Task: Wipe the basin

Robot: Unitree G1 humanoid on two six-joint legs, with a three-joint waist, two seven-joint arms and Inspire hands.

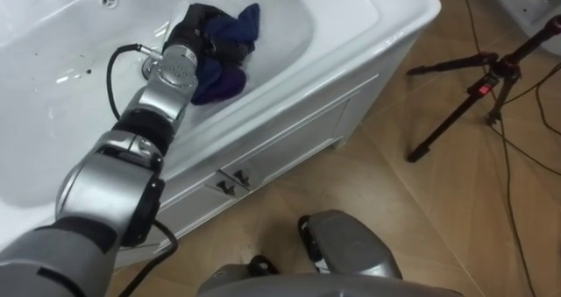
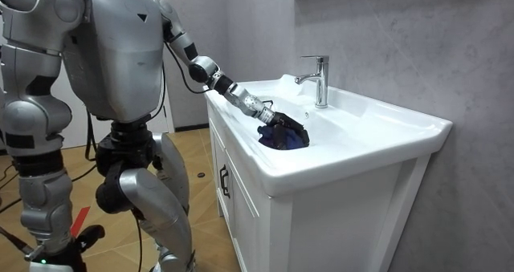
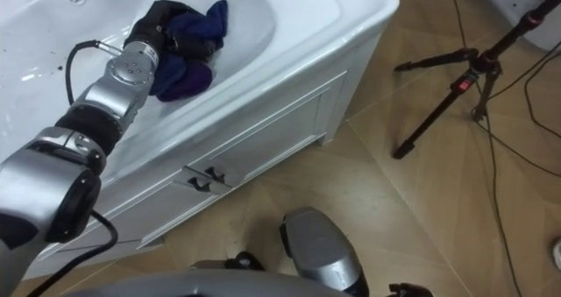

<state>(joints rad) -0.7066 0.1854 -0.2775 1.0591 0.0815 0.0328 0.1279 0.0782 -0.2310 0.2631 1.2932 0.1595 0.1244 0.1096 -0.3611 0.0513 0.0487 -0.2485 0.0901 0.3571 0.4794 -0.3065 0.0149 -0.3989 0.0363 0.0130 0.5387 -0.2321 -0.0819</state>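
Soft, dark blue cloth [image 1: 230,76] bunched in basin [image 1: 351,25] under left hand [image 1: 198,27], grip unclear; take it mid-bunch.

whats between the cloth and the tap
Bare white basin lies between the blue cloth and the faucet, seen in the room view.

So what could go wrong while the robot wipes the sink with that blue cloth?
The left hand holds the cloth scrunched in a ball, so it may wipe just a small patch of the sink. The tap stands close behind the hand, so a big sweep might bump it. The cloth also lies near the sink's front edge and could get dragged out onto the floor.
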